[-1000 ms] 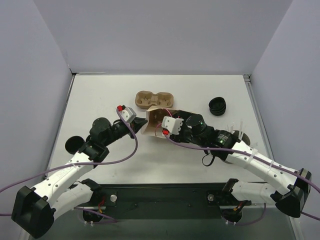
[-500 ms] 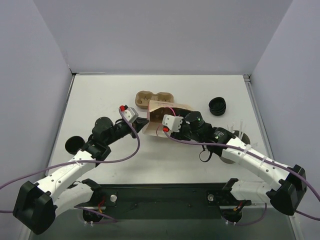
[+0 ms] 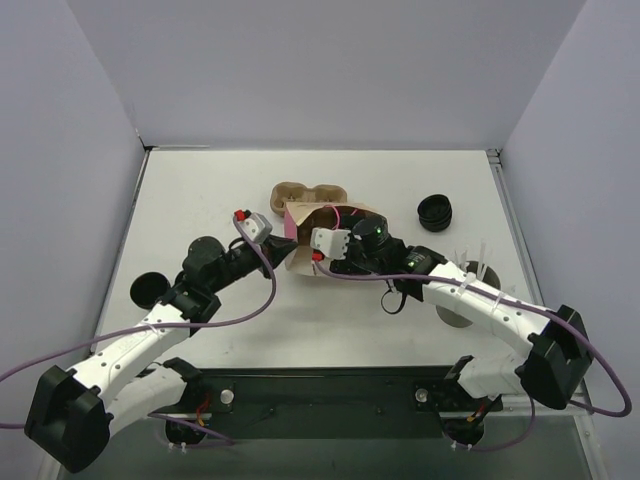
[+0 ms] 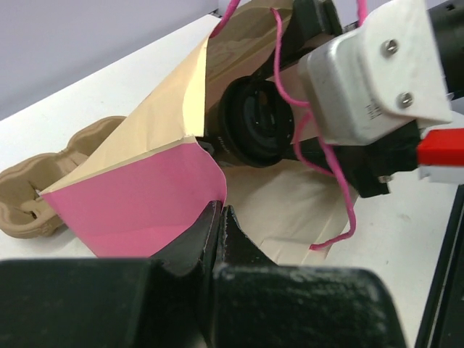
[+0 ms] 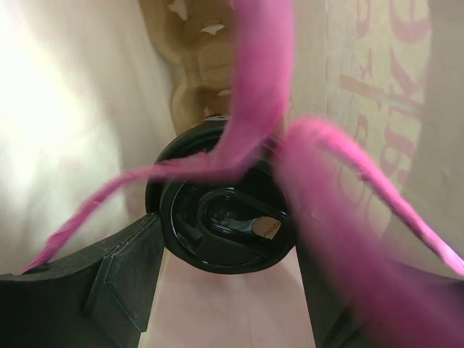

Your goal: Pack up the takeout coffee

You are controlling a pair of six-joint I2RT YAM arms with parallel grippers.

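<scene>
Fingers of the left gripper (image 4: 217, 216) are pinched tight on the edge of the tan and pink paper bag (image 4: 145, 203), which lies on its side on the white table (image 3: 200, 180). Inside the bag's open mouth, the right gripper (image 5: 225, 235) clasps the small black lidded disposable cup (image 4: 257, 123) by its sides.

In the right wrist view a blurred pink handle (image 5: 257, 94) crosses the cup (image 5: 210, 217) and veils one finger of the right hand (image 5: 226, 243), so that finger's touch on the cup cannot be told. From above, the bag (image 3: 300, 255) hides this hand's fingertips and the cup. In the left wrist view the tray (image 4: 36, 196) runs off the left edge and behind the bag's flap, and the left hand (image 4: 220, 217) is cropped at the bottom.
</scene>
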